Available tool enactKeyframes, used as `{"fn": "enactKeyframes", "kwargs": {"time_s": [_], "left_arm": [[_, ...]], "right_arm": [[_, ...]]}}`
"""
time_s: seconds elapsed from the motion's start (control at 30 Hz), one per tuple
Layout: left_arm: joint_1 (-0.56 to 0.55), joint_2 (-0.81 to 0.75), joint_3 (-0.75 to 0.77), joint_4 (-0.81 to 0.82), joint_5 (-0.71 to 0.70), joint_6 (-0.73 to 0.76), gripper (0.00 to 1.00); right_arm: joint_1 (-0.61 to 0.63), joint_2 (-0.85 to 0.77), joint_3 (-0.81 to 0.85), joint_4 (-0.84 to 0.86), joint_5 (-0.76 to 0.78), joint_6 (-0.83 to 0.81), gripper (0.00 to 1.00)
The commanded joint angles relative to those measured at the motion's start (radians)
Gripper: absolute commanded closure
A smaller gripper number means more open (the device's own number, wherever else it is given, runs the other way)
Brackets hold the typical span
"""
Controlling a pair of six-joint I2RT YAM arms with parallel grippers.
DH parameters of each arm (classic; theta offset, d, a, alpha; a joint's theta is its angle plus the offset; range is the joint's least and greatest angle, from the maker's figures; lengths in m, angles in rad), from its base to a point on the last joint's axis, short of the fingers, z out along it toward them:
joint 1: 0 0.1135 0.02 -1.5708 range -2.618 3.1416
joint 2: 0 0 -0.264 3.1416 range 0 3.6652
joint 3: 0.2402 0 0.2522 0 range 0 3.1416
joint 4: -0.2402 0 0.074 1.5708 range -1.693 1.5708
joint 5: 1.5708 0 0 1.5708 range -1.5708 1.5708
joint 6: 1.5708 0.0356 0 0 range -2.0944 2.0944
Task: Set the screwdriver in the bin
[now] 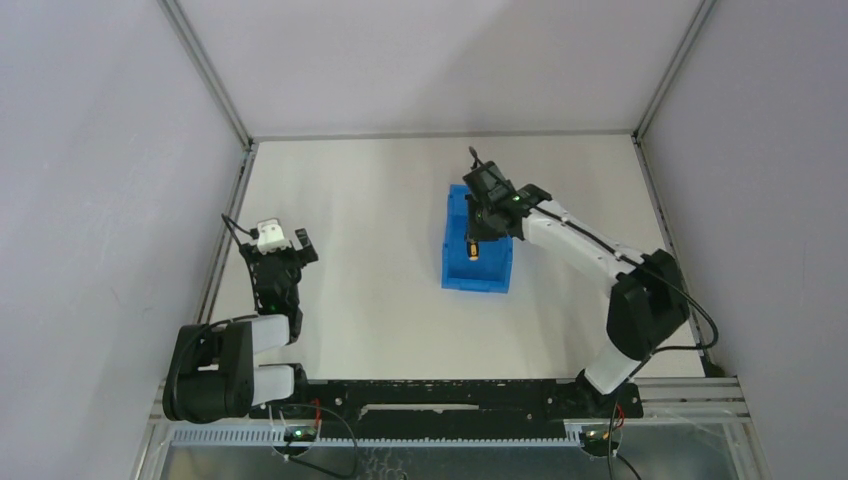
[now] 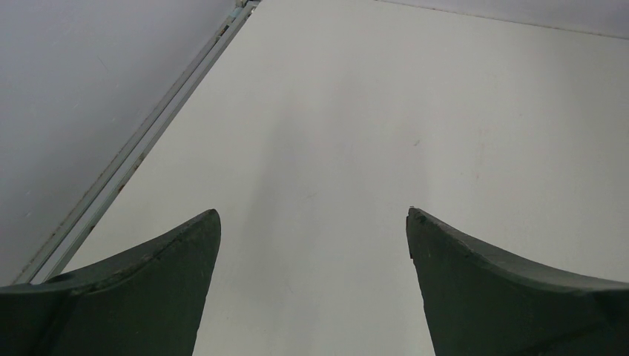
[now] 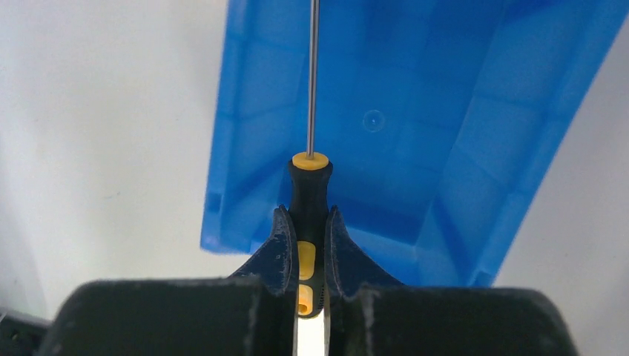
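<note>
From above and behind the arm bases (image 1: 600, 378), we look down over the whole table (image 1: 380, 200). Our left wrist view faces the table closely. Our right wrist view looks closely into the bin (image 3: 460, 111), shared with the top view.

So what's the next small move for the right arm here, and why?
Probably open the right hand and let go. It is clamped on the handle of the screwdriver, the shaft points into the open bin, and the overhead view shows the tool above the bin's interior.
</note>
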Motion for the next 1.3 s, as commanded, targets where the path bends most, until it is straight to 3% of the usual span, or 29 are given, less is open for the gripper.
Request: {"fn": "enactKeyframes", "kwargs": {"time_s": [0.0,0.4,0.53,0.6,1.0,1.1,1.17,1.23,1.27], "left_arm": [[-0.003,-0.006,0.033,0.034,0.001,0.015,0.0],[-0.003,-0.006,0.032,0.034,0.0,0.015,0.0],[-0.004,-0.006,0.032,0.034,0.002,0.016,0.0],[-0.003,-0.006,0.031,0.034,0.002,0.015,0.0],[-0.003,-0.006,0.032,0.034,0.0,0.015,0.0],[-0.003,-0.006,0.032,0.034,0.0,0.015,0.0],[-0.003,-0.007,0.032,0.034,0.001,0.015,0.0],[-0.004,-0.006,0.031,0.034,0.0,0.015,0.0],[-0.003,-0.006,0.032,0.034,0.001,0.015,0.0]], "right_arm": [[0.031,0.061,-0.019,0.065,0.118,0.119,0.88],[0.047,0.284,-0.047,0.159,0.17,0.225,0.77],[0.049,0.29,-0.049,0.163,0.177,0.232,0.61],[0.049,0.275,-0.049,0.156,0.187,0.23,0.55],[0.043,-0.022,0.013,0.081,0.339,0.112,0.5],[0.027,-0.106,0.012,0.076,0.361,0.049,0.37],[0.0,-0.147,0.006,0.065,0.37,0.004,0.23],[-0.048,-0.182,-0.009,0.045,0.387,-0.038,0.02],[-0.081,-0.2,-0.017,0.025,0.392,-0.056,0.01]]}}
